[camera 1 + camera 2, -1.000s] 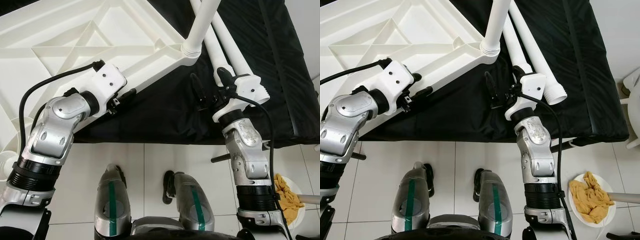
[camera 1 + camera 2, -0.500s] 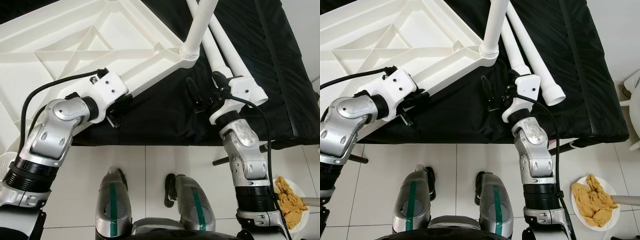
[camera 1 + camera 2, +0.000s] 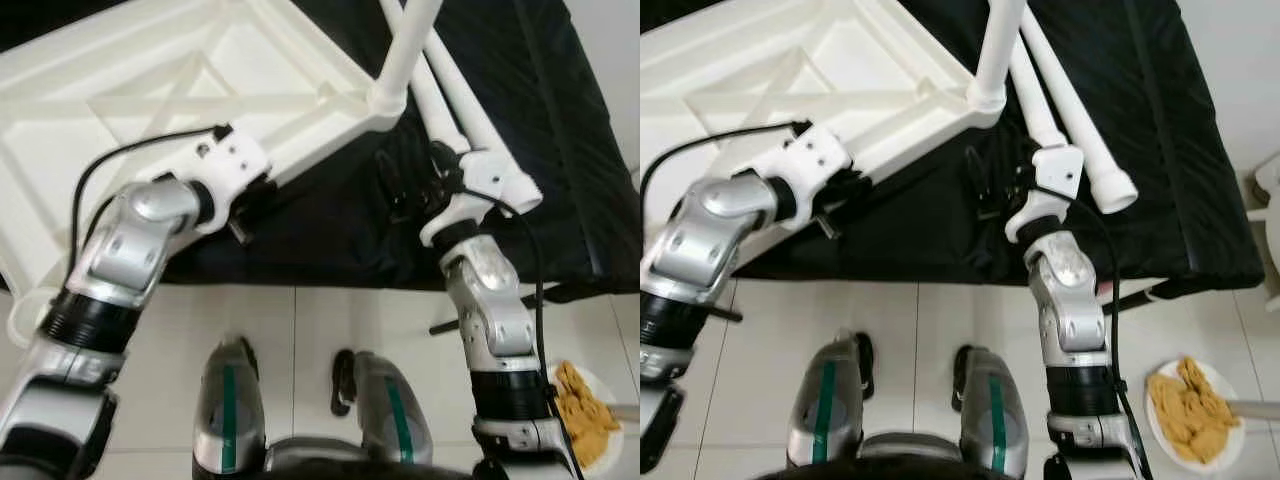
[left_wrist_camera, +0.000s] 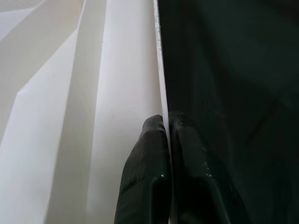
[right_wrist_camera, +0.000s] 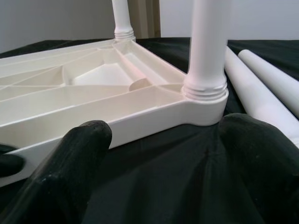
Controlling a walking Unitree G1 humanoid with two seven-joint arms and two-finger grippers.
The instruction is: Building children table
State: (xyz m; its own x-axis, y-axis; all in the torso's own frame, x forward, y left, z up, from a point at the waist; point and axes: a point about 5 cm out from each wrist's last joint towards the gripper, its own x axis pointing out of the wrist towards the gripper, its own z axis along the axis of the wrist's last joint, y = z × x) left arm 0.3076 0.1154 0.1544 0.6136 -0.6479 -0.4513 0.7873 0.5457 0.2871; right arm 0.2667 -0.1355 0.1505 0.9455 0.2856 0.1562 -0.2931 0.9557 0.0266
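Note:
The white table top (image 3: 150,120) lies upside down on a black cloth (image 3: 560,150), its ribbed underside facing up. One white leg (image 3: 405,45) stands in the near right corner socket (image 3: 388,95); a second fitted leg (image 5: 122,18) stands at a far corner. Two loose legs (image 3: 1080,110) lie on the cloth beside that corner. My left gripper (image 3: 245,215) is shut on the table top's thin near rim (image 4: 161,70), one finger on each side. My right gripper (image 3: 413,175) hovers open just in front of the corner socket (image 5: 205,93), with nothing between its fingers (image 5: 70,158).
The cloth-covered surface ends at a front edge just above my feet (image 3: 300,410), which stand on white floor tiles. A white plate with yellow pieces (image 3: 585,400) sits on the floor at the lower right. A dark bar (image 3: 450,322) sticks out beside my right forearm.
The whole view has shifted a little. My left arm has swung inward with its gripper now shut on the rim, and the table top looks slightly turned. My right gripper stays open by the corner.

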